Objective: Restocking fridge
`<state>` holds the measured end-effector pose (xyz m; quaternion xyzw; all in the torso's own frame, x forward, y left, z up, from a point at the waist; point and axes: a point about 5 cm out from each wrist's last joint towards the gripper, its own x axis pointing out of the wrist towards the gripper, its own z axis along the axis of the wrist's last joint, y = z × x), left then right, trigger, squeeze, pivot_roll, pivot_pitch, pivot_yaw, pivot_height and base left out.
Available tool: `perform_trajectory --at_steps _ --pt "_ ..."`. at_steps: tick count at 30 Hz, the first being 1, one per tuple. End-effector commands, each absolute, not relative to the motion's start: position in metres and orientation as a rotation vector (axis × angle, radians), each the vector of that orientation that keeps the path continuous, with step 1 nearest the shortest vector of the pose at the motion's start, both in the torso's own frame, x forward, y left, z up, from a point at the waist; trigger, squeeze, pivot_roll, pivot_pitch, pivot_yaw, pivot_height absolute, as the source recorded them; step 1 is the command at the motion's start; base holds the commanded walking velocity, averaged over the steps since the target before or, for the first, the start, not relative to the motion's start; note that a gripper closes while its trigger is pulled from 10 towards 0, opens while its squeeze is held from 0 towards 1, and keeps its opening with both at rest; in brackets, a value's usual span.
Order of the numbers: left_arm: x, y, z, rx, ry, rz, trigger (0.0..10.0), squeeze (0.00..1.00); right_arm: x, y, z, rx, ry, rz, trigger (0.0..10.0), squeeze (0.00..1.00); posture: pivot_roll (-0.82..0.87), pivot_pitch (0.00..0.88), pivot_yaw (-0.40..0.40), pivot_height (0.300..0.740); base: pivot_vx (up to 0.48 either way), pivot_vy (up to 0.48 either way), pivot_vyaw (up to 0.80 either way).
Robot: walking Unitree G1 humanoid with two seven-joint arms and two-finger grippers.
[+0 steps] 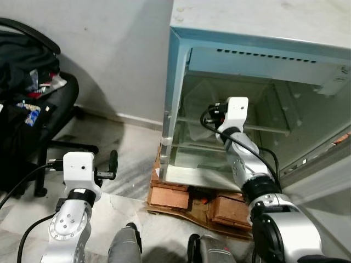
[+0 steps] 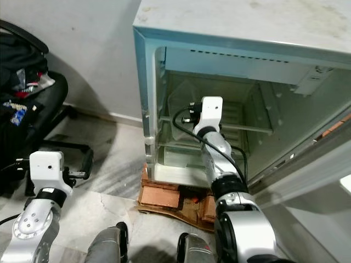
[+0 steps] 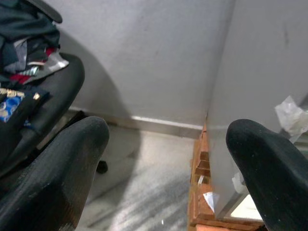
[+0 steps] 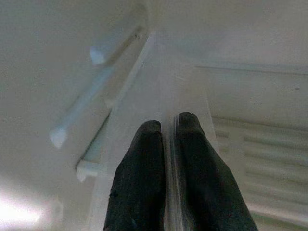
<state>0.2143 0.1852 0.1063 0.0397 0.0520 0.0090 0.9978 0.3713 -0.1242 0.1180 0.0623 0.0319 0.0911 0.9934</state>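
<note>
Inside the open fridge (image 1: 181, 71), the right gripper (image 4: 166, 144) pinches a clear shelf (image 4: 159, 91) edge, likely seating it next, while the left gripper (image 3: 166, 159) waits open.

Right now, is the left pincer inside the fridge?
No, the left pincer hangs open outside the fridge, low over the floor near the black chair.

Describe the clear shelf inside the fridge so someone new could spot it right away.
Find the open fridge standing on bricks. Inside it, the right tool is shut on the edge of a clear shelf. Unlike the white walls, it is see-through and flat.
</note>
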Motion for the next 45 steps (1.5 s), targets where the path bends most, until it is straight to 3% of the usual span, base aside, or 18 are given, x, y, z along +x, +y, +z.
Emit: perform_trajectory --at_steps 1,6,19,20,30,45 --pt "0.210 0.187 0.111 0.086 0.106 0.033 10.0 0.00 0.373 -0.128 0.109 0.178 0.136 0.144 10.0 0.00 0.30 0.267 -0.073 0.740 0.000 0.000 0.00" --pt "0.204 0.188 0.115 0.095 0.120 0.029 10.0 0.00 0.384 -0.125 0.116 0.246 0.218 0.113 10.0 0.00 0.32 0.301 -0.067 0.740 0.000 0.000 0.00" --pt "0.190 0.184 0.121 0.075 0.169 0.056 10.0 0.00 0.397 -0.106 0.141 0.490 0.186 -0.008 10.0 0.03 0.35 0.363 -0.074 0.740 0.000 0.000 0.00" --pt "0.190 0.184 0.121 0.075 0.170 0.055 10.0 0.00 0.397 -0.106 0.141 0.502 0.185 -0.018 10.0 1.00 0.35 0.363 -0.074 0.740 0.000 0.000 0.00" --pt "0.196 0.187 0.122 0.080 0.171 0.070 10.0 0.00 0.399 -0.101 0.148 0.489 0.168 -0.008 10.0 1.00 0.35 0.350 -0.083 0.740 0.000 0.000 0.00" --pt "0.203 0.188 0.120 0.076 0.168 0.091 10.0 0.00 0.405 -0.111 0.163 0.253 0.104 0.032 10.0 1.00 0.35 0.317 -0.098 0.740 0.000 0.000 0.00"
